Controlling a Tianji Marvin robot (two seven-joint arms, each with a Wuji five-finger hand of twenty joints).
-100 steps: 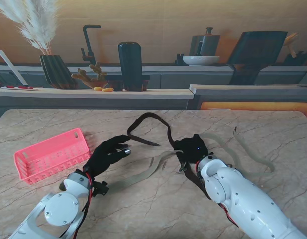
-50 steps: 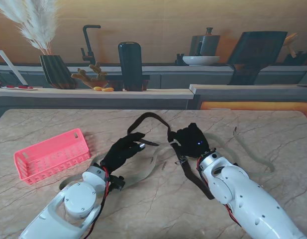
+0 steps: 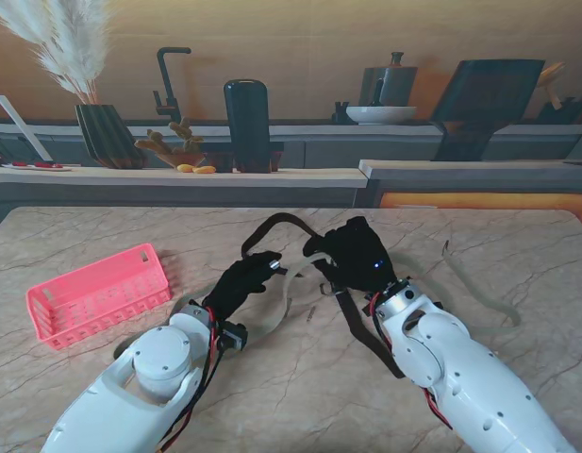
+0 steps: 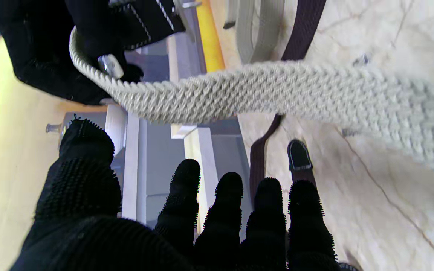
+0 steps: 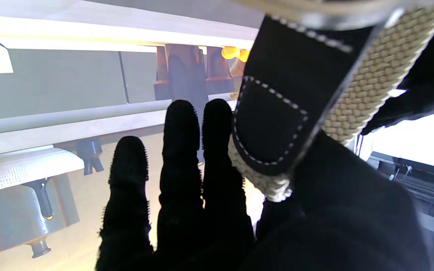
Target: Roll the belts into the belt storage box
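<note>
Currently the woven beige belt (image 4: 262,90) is the work item. Its buckle end, with a black stitched tab (image 5: 273,124), is pinched in the right hand (image 3: 352,255) between thumb and palm, clear of the surface (image 3: 517,377); the other right fingers (image 5: 181,150) stand extended and carry nothing. From that grip the strap sags across toward the left hand (image 3: 239,283) and trails back over the surface.

A second, dark brown belt (image 3: 352,326) lies loosely looped on the surface between and beside the two hands. Whether the right hand touches it as well cannot be told.

The left hand is open — fingers (image 4: 228,203) spread and pointing at the hanging strap, holding nothing. It sits just beside the beige strap, not yet in contact as far as the left wrist view shows.

The pink belt storage box (image 3: 97,293) stands well apart to the left, on the surface; no belt is seen in it.

Judged step: start of rolling the first belt, with the end secured and no coil formed. The next move calls for the left hand to take the strap near the held end and wind it into a tight coil — tension must be kept, or the soft webbing is likely to unwind. The dark brown belt may snag if it is dragged along.
</note>
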